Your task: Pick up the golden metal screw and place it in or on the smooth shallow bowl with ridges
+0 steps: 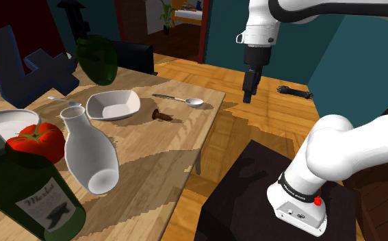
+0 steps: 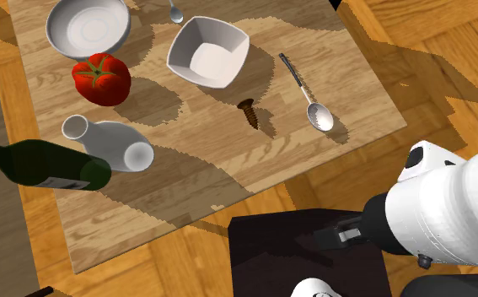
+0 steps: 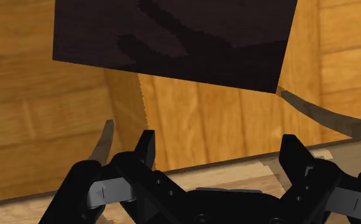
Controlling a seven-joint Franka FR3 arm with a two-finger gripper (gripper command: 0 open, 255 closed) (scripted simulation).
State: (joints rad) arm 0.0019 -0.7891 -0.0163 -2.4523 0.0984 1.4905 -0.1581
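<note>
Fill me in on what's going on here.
A white robot arm is meant to move the dark brown screw into a bowl, but nothing is picked up yet. Its jaws stand open and empty, up in the air off the table's edge. The screw lies on the table between a square white bowl and a spoon; a round white bowl sits farther off beside a tomato.

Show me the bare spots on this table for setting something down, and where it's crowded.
Largest free patch: the table strip bordered by the white vase, the screw and the edge nearest the stand. A smaller one runs between the spoon and the table edge beside it. Crowded: tomato, vase and green bottle bunch together.
</note>
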